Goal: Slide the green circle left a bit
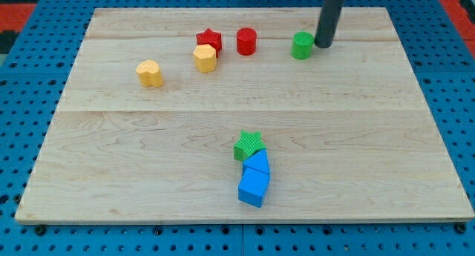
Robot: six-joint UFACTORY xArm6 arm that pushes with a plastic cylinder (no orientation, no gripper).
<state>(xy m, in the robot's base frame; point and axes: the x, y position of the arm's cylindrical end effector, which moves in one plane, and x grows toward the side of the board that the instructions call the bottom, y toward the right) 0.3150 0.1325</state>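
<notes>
Placed at three o'clock of the green circle (302, 45), touching it, my tip (323, 44) is set for a leftward push; no jaws are had.

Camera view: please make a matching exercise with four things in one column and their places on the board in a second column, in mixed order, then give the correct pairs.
Things:
1. my tip
2. green circle
3. green star
4. yellow heart

Places:
A. farthest to the view's left of all blocks
B. just left of the rod's end, near the view's top
C. touching the top of the blue blocks
D. at the right side of the green circle

Pairs: 1-D, 2-B, 3-C, 4-A
</notes>
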